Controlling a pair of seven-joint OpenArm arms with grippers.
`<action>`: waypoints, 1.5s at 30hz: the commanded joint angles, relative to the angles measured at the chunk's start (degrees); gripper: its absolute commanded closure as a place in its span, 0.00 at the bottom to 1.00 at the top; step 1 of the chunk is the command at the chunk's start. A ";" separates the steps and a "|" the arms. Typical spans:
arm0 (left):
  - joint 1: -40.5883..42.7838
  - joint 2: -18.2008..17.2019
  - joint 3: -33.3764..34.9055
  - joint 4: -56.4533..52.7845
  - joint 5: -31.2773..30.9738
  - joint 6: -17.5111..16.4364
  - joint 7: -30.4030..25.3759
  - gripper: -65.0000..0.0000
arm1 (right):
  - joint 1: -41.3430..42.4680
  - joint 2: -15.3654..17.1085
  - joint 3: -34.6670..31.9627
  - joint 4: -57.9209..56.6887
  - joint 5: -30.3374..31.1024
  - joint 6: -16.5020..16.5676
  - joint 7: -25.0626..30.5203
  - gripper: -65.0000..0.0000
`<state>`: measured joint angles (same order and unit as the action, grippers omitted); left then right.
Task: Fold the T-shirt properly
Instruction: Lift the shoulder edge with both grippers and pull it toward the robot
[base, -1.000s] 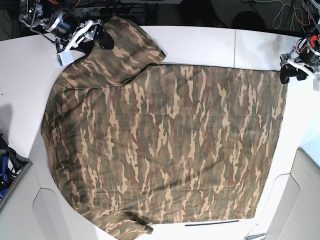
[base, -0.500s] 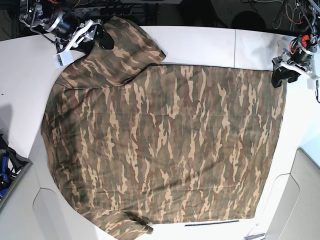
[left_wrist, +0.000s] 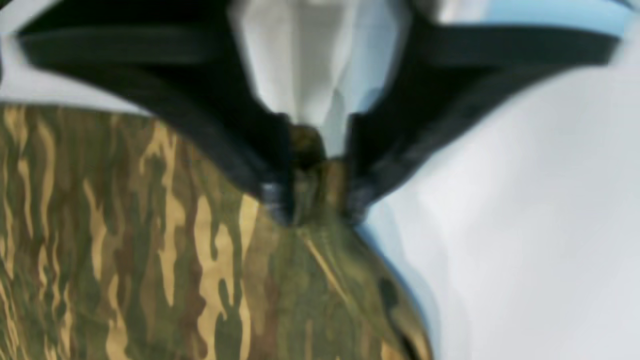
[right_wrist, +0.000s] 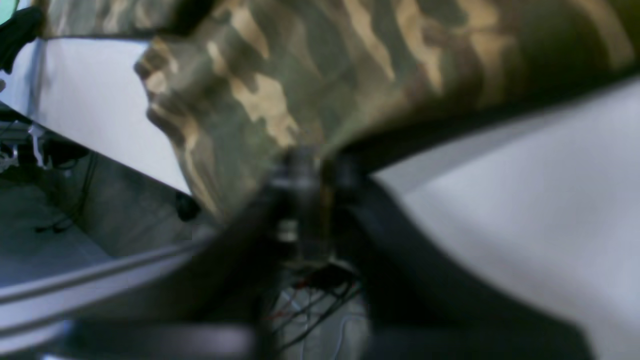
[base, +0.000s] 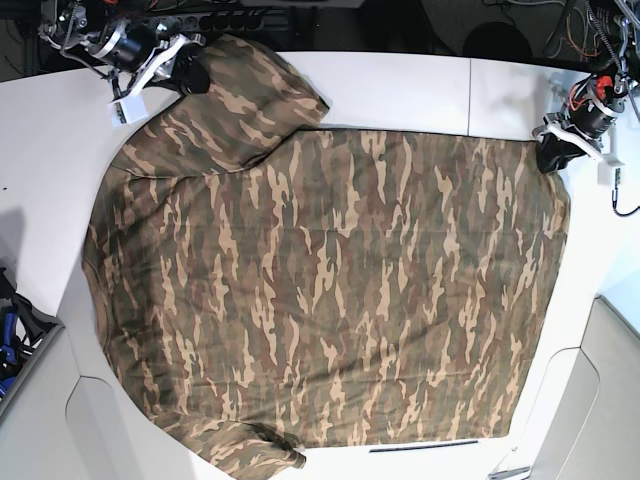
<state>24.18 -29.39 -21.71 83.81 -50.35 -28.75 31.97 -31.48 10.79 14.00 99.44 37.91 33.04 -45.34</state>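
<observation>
Both sets of jaws are pinched shut on cloth: left gripper has a small bunch of camo fabric squeezed between its black fingers, and the right gripper is likewise clamped on a fold of the same material, w/ the cloth rising off the surface from the pinch. From the base view, left gripper sits at the shirt's hem corner on the far right side, right gripper at the sleeve on the far left side, so the two are well apart along the far edge. T-shirt lies spread flat across the white table, covering most of it, w/ the near sleeve hanging close to the front edge and a bit of hem reaching the table's right border. Fabric looks light, soft and floppy, no stiffness at all; I'd expect it to sag and drag between the two grip pts rather than lift as a sheet, and a shallow pinch could slip out. Corners and seams (hem, sleeve edge, shoulder) seem the sensible places to hold, since doubled cloth gives more to bite on. Wrist views are blurry, so how deep each pinch goes I can't say.
</observation>
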 joint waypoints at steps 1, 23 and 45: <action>-0.52 -0.96 -0.37 0.48 -0.44 -0.44 -0.31 0.93 | -0.28 0.44 0.07 0.70 0.07 0.15 -0.07 1.00; -13.09 -1.05 -1.57 0.92 0.00 -3.63 -0.90 1.00 | 12.55 -0.48 8.09 8.70 6.71 0.42 -1.18 1.00; -29.35 0.20 2.16 -9.42 11.54 1.53 -9.05 1.00 | 45.16 -0.46 8.11 -19.39 -2.10 0.90 -0.50 1.00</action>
<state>-3.81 -27.79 -19.25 73.52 -37.98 -27.09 24.69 12.21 9.67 21.89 79.02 34.81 33.63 -47.62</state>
